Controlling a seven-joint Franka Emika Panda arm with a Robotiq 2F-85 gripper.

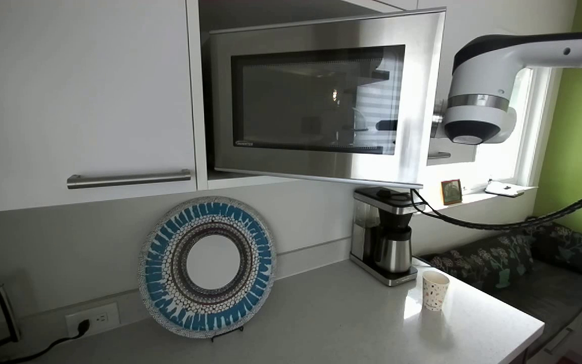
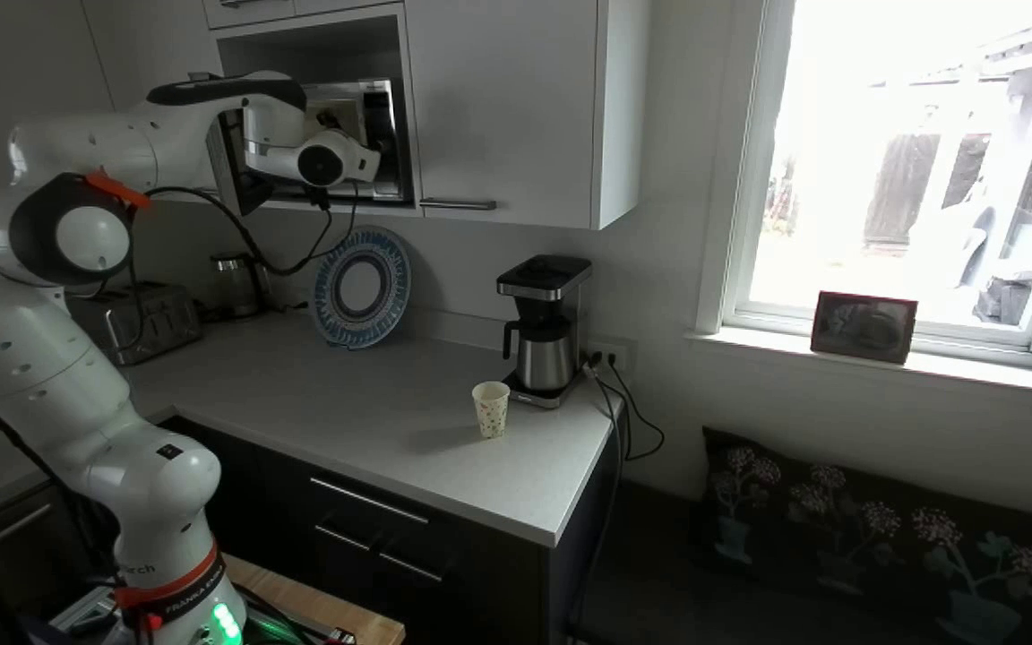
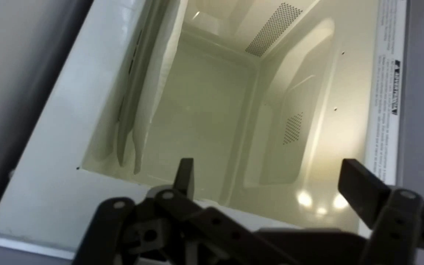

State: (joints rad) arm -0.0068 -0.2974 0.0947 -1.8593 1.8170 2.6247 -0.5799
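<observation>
"Two black fingers (image 3: 184, 176) loom closest. How far apart are they?"

"Wide apart. They belong to one gripper (image 3: 269, 172), and it has hold of nothing; only air lies between the two."

"And what's nearest to it?"

"One microwave (image 3: 206, 105). It sits up in the cupboards (image 2: 503, 98), above the counter (image 1: 321, 323), and the gripper hangs right at its mouth. On the right of the wrist view, one finger covers a bit of it; I can't tell if they touch."

"How many doors on it?"

"Just one door (image 1: 316, 101), standing well out from the front. Inside I count one flat thing (image 3: 136, 86), seen edge-on, and one white thing (image 3: 156, 77) just beside it. What either is, I can't tell."

"Arms?"

"One white arm (image 2: 59, 381), bent, its far end up by the cupboards."

"And down on the counter?"

"One cup (image 1: 434, 292), speckled and upright, near one coffee maker (image 2: 545, 354). One blue-ringed plate (image 1: 213, 262), propped on edge. Farther along, one toaster (image 2: 150, 324) and, just beside it, one kettle (image 2: 234, 285)."

"By the window (image 2: 874, 161)?"

"One picture frame (image 2: 863, 327), on the sill (image 2: 753, 343)."
</observation>
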